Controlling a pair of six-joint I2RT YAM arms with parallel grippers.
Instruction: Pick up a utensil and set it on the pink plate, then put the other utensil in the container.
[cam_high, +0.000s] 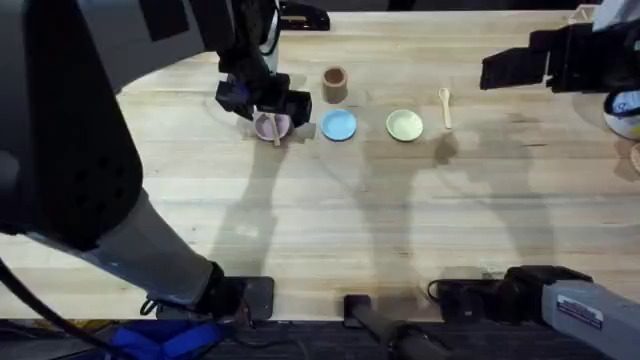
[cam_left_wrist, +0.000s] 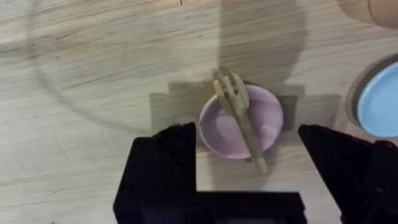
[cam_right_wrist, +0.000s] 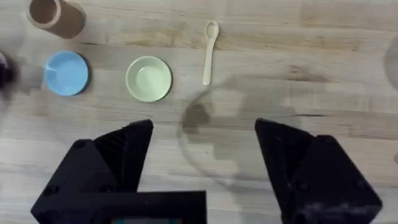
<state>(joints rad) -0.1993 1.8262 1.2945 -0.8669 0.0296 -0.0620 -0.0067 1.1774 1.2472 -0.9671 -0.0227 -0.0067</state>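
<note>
Overhead view: a pale wooden table carries a row of small items. From left to right lie the pink plate, a blue plate, a green plate and the spoon; the cup stands just behind the blue plate.

Left arm: the left gripper hangs directly above the pink plate. In the left wrist view its fingers are spread wide, holding nothing, with the plate between them. The fork rests across the pink plate — tines past the far rim, handle end over the near rim. An edge of the blue plate shows beside it.

Right arm: the right gripper hovers high at the table's right, well apart from the spoon. In the right wrist view its fingers are likewise wide apart and empty. Below them lie the spoon — flat on bare wood, bowl pointing away — the green plate, the blue plate and the cup, upright with its mouth open.
</note>
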